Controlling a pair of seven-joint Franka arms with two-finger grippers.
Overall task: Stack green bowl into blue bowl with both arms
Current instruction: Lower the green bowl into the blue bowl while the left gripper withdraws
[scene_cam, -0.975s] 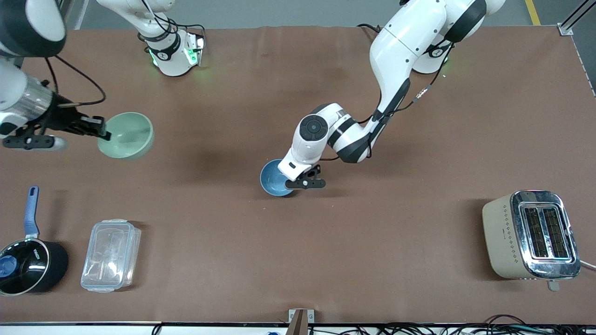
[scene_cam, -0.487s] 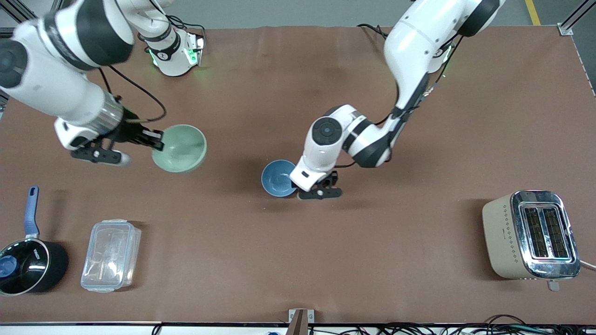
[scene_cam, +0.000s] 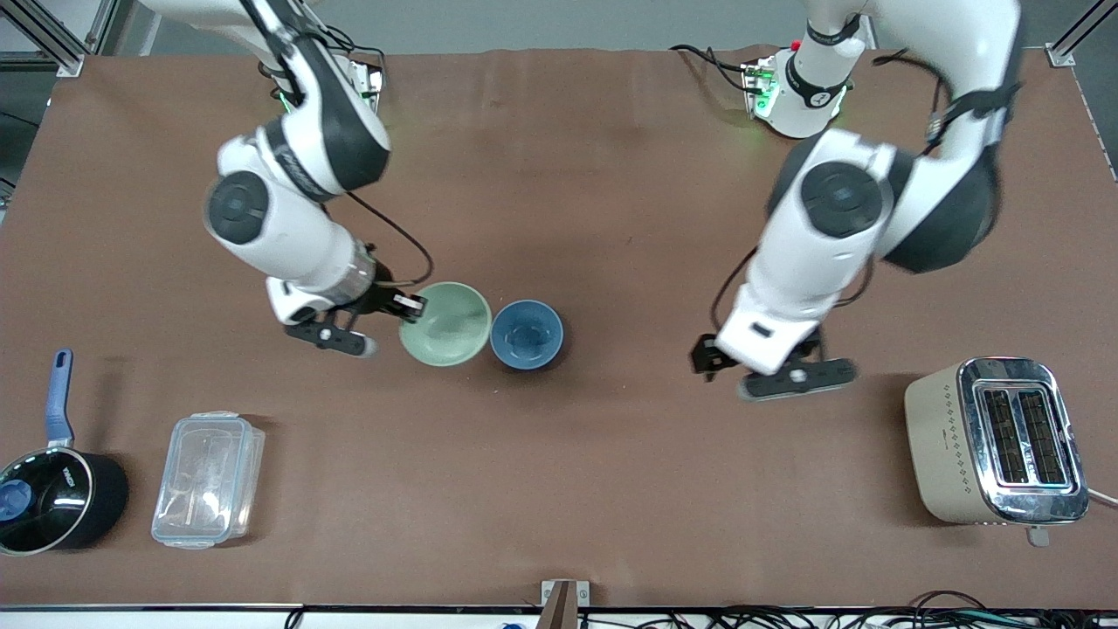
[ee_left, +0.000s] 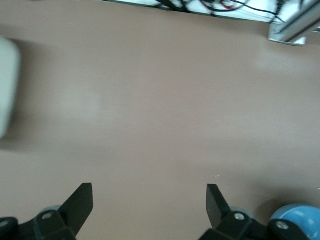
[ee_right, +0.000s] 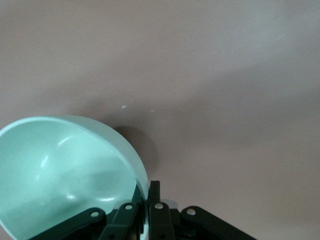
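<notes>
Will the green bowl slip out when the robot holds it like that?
It might. The right gripper pinches only the green bowl by its thin rim, and the glossy surface looks slippery. It seems stiff and light, though, so it probably holds its shape over the table.

A short white word is printed on the saucepan (scene_cam: 61, 501) rim, too small to read. The toaster (scene_cam: 996, 441) has a tiny mark on its beige side, also unreadable. The arm segments near the bases carry small dark lettering that cannot be made out. Nothing else in the front or wrist views bears text, numbers or signs
</notes>
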